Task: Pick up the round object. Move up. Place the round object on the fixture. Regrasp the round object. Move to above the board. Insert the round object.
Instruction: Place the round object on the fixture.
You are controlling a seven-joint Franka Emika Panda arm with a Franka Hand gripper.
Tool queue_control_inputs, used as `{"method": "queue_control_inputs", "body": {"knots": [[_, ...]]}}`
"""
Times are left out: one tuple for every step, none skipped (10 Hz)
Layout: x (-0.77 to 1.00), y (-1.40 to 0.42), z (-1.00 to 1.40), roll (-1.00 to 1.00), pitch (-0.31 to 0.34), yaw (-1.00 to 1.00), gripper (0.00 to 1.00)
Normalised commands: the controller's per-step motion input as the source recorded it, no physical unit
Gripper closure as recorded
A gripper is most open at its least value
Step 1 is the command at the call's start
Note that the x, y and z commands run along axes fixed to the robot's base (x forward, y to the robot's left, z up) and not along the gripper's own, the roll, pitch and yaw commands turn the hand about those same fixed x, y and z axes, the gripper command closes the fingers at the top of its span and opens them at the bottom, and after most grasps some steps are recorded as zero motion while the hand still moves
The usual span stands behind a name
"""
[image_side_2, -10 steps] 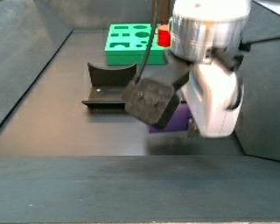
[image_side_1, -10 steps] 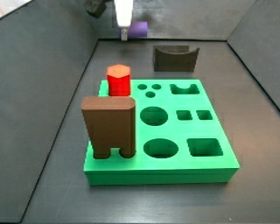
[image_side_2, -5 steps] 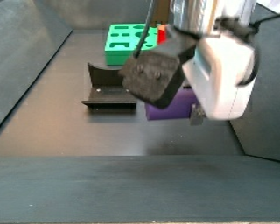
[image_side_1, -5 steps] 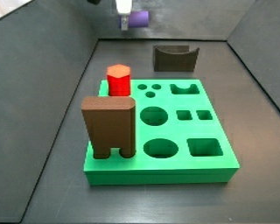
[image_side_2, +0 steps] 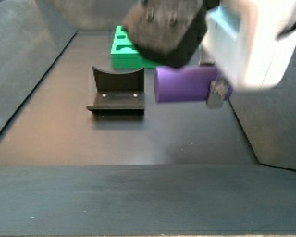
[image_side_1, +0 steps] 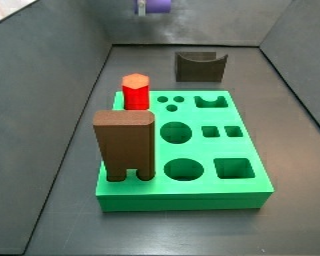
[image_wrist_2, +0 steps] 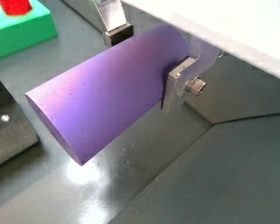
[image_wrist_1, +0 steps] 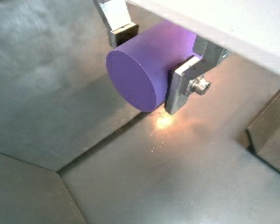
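Pinching the peg [image_wrist_2: 101, 92] sideways, the gripper's [image_wrist_2: 146, 54] fingers [image_wrist_2: 181, 80] hang high beside the fixture [image_side_2: 117, 92]; a loose hold risks slipping.

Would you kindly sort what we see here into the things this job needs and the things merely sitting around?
Needed for the job:
- purple round object, clamped in the gripper and lifted clear of the floor
- fixture, notch empty
- green board

Just sitting around:
- red hexagonal peg, standing in the board
- brown arch-shaped block, standing on the board
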Motion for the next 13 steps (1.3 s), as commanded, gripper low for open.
{"method": "queue_control_inputs", "body": {"knots": [[-0.02,0.0,0.79,0.07,0.076,0.01,1.0],[-0.02,0.0,0.64,0.07,0.086,0.01,1.0],[-0.01,0.0,0.44,0.07,0.095,0.02,1.0],[0.0,0.0,0.29,0.06,0.099,0.02,1.0],[1.0,-0.81,0.35,0.02,-0.071,1.0,1.0],[1.0,-0.8,0.32,0.02,-0.069,1.0,1.0],[1.0,-0.77,0.31,0.02,-0.063,1.0,1.0],[1.0,-0.7,0.29,0.02,-0.058,1.0,1.0],[1.0,-0.6,0.25,0.02,-0.053,1.0,1.0],[1.0,-0.56,0.24,0.02,-0.05,1.0,1.0],[1.0,-0.49,0.21,0.03,-0.044,1.0,1.0],[1.0,-0.41,0.17,0.03,-0.036,1.0,1.0],[1.0,-0.32,0.14,0.03,-0.027,1.0,1.0]]}}
